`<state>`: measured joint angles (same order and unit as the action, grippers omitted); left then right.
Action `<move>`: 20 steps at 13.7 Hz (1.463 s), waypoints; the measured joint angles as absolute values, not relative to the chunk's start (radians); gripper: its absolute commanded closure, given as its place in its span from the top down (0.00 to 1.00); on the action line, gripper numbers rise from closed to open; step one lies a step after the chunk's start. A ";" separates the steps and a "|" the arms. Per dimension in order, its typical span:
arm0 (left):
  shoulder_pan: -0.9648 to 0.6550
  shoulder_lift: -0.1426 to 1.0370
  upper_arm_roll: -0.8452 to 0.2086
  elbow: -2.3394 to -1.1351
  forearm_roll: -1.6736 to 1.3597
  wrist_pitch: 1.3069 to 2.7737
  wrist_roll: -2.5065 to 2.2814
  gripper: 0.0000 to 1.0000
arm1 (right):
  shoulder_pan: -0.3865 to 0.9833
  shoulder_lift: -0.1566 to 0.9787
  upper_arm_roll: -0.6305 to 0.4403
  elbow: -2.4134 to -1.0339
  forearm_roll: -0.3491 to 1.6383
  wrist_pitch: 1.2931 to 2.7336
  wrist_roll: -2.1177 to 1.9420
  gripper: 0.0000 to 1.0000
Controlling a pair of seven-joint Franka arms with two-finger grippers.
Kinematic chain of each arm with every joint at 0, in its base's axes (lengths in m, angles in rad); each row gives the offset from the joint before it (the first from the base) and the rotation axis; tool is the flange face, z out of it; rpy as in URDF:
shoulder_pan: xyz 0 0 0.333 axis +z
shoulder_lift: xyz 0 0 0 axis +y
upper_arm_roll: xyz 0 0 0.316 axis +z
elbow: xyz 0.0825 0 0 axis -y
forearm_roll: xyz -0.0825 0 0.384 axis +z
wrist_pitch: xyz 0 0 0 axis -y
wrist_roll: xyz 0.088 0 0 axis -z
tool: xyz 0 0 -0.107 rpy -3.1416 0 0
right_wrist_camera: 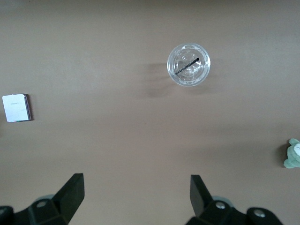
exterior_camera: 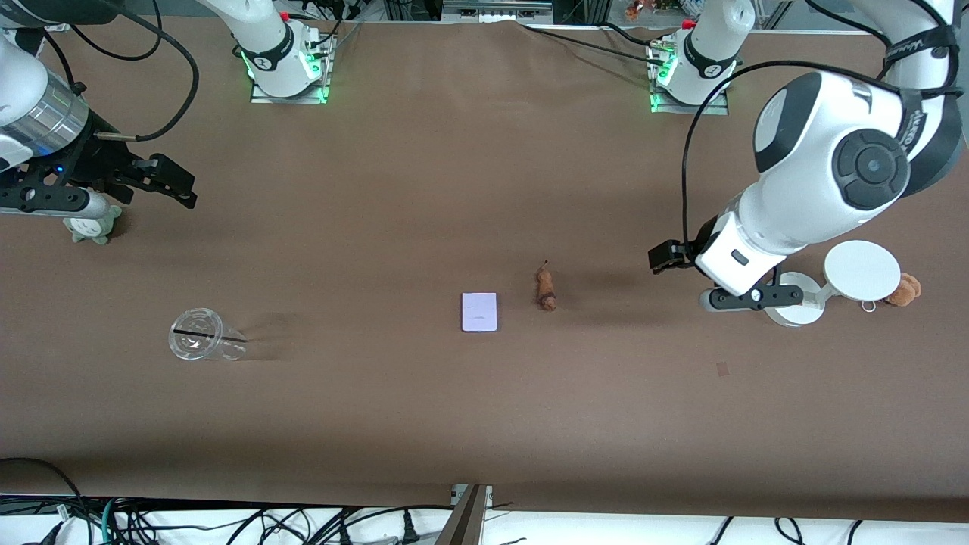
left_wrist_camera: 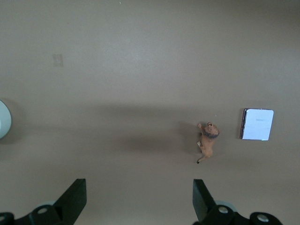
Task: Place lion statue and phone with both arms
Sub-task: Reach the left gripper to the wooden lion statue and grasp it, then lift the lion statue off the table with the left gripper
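Brown table (exterior_camera: 424,189): phone (exterior_camera: 479,312) at centre, lion (exterior_camera: 545,287) at its 2 o'clock, cup (exterior_camera: 198,334) at 9. Both grippers, left (exterior_camera: 685,276) and right (exterior_camera: 155,182), hang open and empty over the table's ends, beside stand (exterior_camera: 836,280) and grey-green plush (exterior_camera: 92,225).

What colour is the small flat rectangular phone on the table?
Pale lavender-white phone; the front view shows it best.

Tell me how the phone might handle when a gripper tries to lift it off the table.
The phone lies flat on the brown table, so fingers probably find little edge to catch. It looks rigid and smooth, so it may slide rather than tip if nudged. The lion statue lies beside it, apart, and seems unlikely to interfere.
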<state>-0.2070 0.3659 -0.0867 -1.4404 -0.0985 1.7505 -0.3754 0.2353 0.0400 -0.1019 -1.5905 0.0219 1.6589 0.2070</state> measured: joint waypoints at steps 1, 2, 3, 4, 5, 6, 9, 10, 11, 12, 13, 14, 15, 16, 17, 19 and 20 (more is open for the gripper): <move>-0.217 0.380 -0.087 -1.441 -0.099 1.767 -0.383 1.00 | 0.235 0.040 -0.102 -1.590 0.022 1.659 0.207 1.00; -0.235 0.400 -0.087 -1.442 -0.099 1.794 -0.398 1.00 | 0.235 0.040 -0.102 -1.590 0.022 1.659 0.207 1.00; -0.262 0.425 -0.088 -1.443 -0.099 1.831 -0.435 1.00 | 0.236 0.040 -0.101 -1.589 0.022 1.659 0.207 1.00; -0.294 0.455 -0.088 -1.444 -0.098 1.875 -0.479 1.00 | 0.236 0.040 -0.098 -1.588 0.022 1.659 0.207 1.00; -0.328 0.489 -0.088 -1.445 -0.091 1.924 -0.516 1.00 | 0.237 0.040 -0.094 -1.588 0.022 1.659 0.207 1.00; -0.359 0.525 -0.088 -1.447 -0.075 1.976 -0.545 1.00 | 0.238 0.040 -0.091 -1.588 0.022 1.659 0.207 1.00; -0.424 0.613 -0.088 -1.479 -0.056 2.131 -0.609 1.00 | 0.238 0.041 -0.090 -1.588 0.022 1.658 0.207 1.00; -0.441 0.627 -0.088 -1.503 -0.055 2.178 -0.621 1.00 | 0.238 0.041 -0.090 -1.588 0.022 1.658 0.207 1.00; -0.453 0.634 -0.088 -1.529 -0.055 2.216 -0.625 1.00 | 0.238 0.041 -0.090 -1.588 0.022 1.658 0.207 1.00; -0.460 0.636 -0.087 -1.546 -0.055 2.234 -0.627 1.00 | 0.238 0.041 -0.090 -1.588 0.022 1.658 0.207 1.00; -0.467 0.638 -0.087 -1.556 -0.051 2.242 -0.627 1.00 | 0.238 0.041 -0.090 -1.588 0.022 1.658 0.207 1.00; -0.474 0.642 -0.087 -1.564 -0.037 2.256 -0.630 1.00 | 0.238 0.041 -0.089 -1.588 0.022 1.658 0.207 1.00; -0.483 0.648 -0.086 -1.573 -0.015 2.271 -0.644 1.00 | 0.238 0.041 -0.088 -1.588 0.022 1.658 0.207 1.00; -0.492 0.658 -0.087 -1.583 0.008 2.292 -0.662 1.00 | 0.239 0.041 -0.087 -1.587 0.022 1.658 0.207 1.00; -0.499 0.668 -0.086 -1.597 0.021 2.322 -0.675 1.00 | 0.239 0.041 -0.087 -1.587 0.022 1.658 0.207 1.00; -0.506 0.690 -0.086 -1.620 0.032 2.380 -0.685 1.00 | 0.240 0.041 -0.086 -1.587 0.022 1.658 0.207 1.00; -0.507 0.701 -0.086 -1.625 0.041 2.397 -0.686 1.00 | 0.241 0.041 -0.086 -1.587 0.022 1.658 0.207 1.00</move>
